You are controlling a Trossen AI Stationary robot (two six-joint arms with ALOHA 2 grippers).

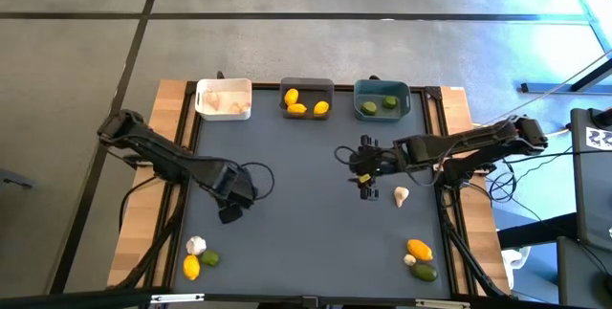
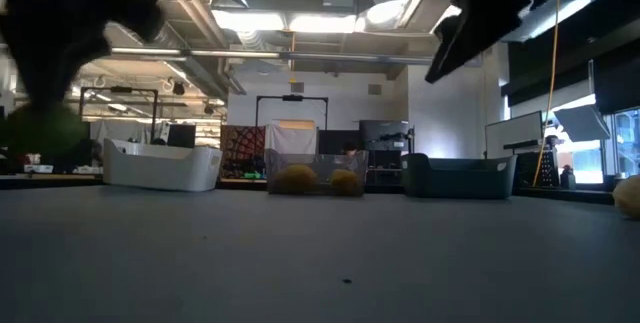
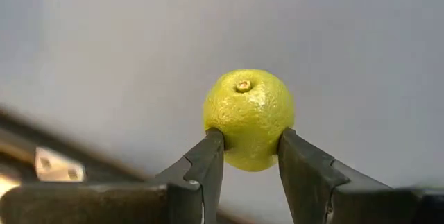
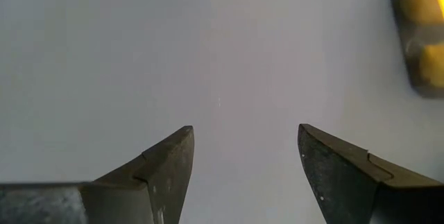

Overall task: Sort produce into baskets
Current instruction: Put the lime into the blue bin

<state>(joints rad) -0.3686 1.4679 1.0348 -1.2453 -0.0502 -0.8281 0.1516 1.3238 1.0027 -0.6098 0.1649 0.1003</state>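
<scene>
Left gripper (image 3: 250,156): clamped on yellow-green fruit (image 3: 248,118) (stem end up), above table's left-centre.
Right gripper (image 4: 244,156): fingers apart, nothing between, mid-table right, near garlic bulb (image 1: 401,194).
Bins: white (image 1: 223,99), grey (image 1: 307,99), teal (image 1: 382,99) along far edge.

I'm seeing the dark table (image 1: 306,242) carrying three bins along twelve o'clock, a garlic bulb (image 1: 401,194) toward three, and produce clusters at seven and five.
</scene>
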